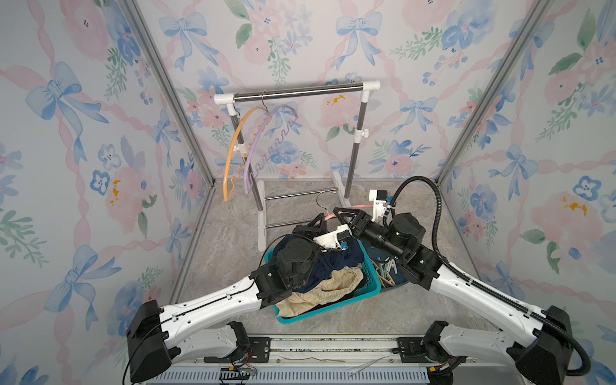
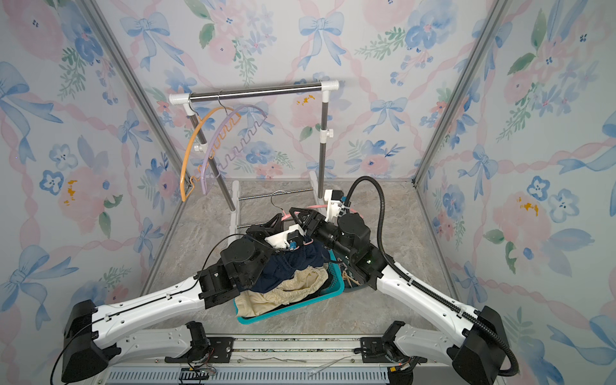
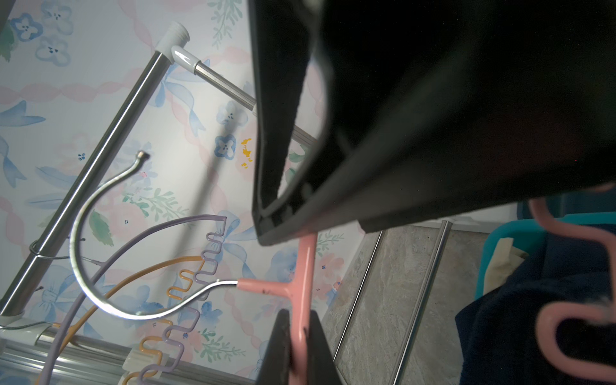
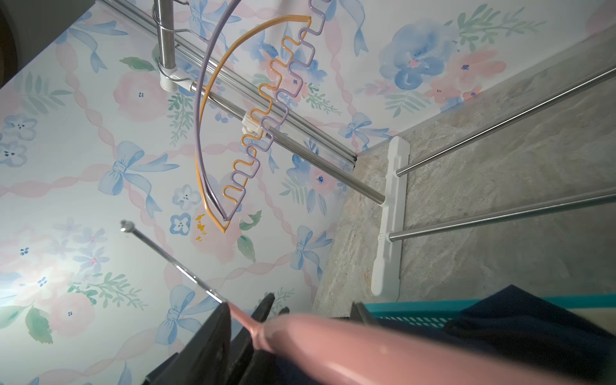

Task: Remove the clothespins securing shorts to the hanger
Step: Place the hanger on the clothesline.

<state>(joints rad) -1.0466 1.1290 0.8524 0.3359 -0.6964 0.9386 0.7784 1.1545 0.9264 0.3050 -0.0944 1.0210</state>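
Gleaming steel hook [image 3: 226, 283], glossy wavy pink hanger [image 3: 297, 287] in left claw [image 3: 298, 336]

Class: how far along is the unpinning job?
Done: orange hanger and purple hanger hang bare; cream shorts lie in the basket, clothespins beside it. In hand: left gripper clamps the pink hanger, right gripper beside it. Remaining: navy shorts below; any clipped there are hidden.

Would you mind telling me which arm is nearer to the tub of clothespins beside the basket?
Right. The right arm reaches over the tub, partly hiding it in both top views; the left arm lies over the basket's opposite side, apart from the tub.
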